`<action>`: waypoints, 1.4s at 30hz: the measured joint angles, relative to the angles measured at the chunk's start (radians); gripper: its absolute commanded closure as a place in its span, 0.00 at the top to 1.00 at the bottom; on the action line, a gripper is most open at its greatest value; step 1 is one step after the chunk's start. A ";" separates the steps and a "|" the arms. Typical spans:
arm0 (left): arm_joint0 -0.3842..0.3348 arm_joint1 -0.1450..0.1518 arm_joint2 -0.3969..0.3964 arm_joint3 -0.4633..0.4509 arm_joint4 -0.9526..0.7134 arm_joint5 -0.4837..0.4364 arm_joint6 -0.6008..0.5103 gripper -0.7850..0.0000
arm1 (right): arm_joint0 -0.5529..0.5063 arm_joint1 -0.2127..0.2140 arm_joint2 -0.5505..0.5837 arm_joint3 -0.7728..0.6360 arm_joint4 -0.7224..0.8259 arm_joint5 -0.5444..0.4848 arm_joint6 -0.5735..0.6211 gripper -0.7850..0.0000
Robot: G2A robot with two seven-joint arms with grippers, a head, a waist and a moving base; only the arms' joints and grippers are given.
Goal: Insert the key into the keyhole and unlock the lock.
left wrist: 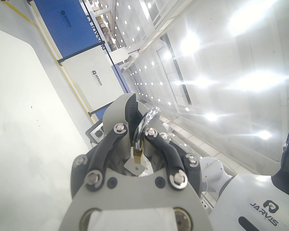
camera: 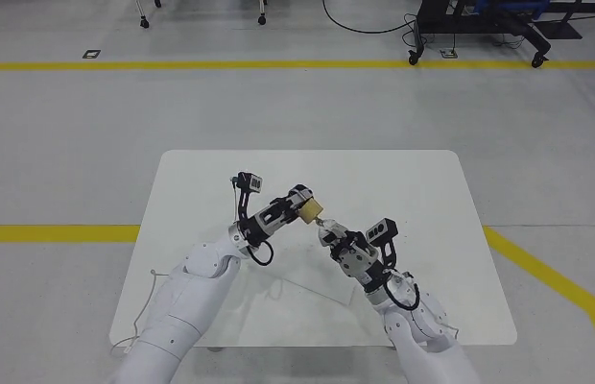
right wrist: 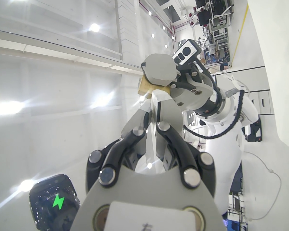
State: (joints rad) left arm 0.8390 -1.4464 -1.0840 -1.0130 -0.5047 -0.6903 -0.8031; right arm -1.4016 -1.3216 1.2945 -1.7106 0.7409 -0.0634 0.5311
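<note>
Hanging above the desk point(camera: 422, 192), near its middle, the lock point(camera: 310, 209) is clamped shut in the left pincer point(camera: 300, 203). Its brass body juts past the fingers, likely so that the keyhole end faces the other arm. The right pincer point(camera: 327, 231) sits just beside that end with its fingers drawn together, probably pinching the key to line it up. The key itself shows only as a small piece between fingers and lock, so I cannot tell whether it has entered the keyhole. The shackle point(left wrist: 144, 123) is half hidden by the left fingers.
</note>
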 measured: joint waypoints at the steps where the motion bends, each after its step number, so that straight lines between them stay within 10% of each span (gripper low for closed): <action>1: 0.000 0.001 -0.004 0.000 0.002 0.000 0.000 0.00 | -0.005 0.001 0.006 -0.005 0.003 0.000 0.004 0.09; 2: 0.000 0.002 -0.007 0.001 0.005 0.000 0.000 0.00 | -0.008 0.002 0.011 -0.010 0.005 0.001 0.008 0.37; 4: 0.000 0.005 -0.012 0.000 0.019 0.003 0.001 0.00 | -0.017 0.004 0.020 -0.021 0.003 0.001 0.017 0.54; 6: 0.001 0.007 -0.016 -0.004 0.032 0.004 0.006 0.00 | -0.025 0.006 0.029 -0.033 -0.002 -0.002 0.027 1.00; 26: 0.031 0.054 -0.022 -0.099 0.514 0.238 0.048 0.00 | -0.203 0.027 0.191 -0.203 -0.201 -0.205 -0.050 1.00; 38: -0.078 0.009 0.140 0.130 0.656 0.267 0.110 0.00 | -0.202 0.027 0.190 -0.203 -0.193 -0.204 -0.049 1.00; 42: -0.112 -0.002 0.180 0.197 0.723 0.284 0.128 0.45 | -0.202 0.027 0.190 -0.203 -0.193 -0.204 -0.049 1.00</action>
State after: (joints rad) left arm 0.7270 -1.4485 -0.9044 -0.8163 0.2178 -0.4065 -0.6746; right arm -1.6041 -1.2942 1.4846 -1.9134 0.5482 -0.2676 0.4825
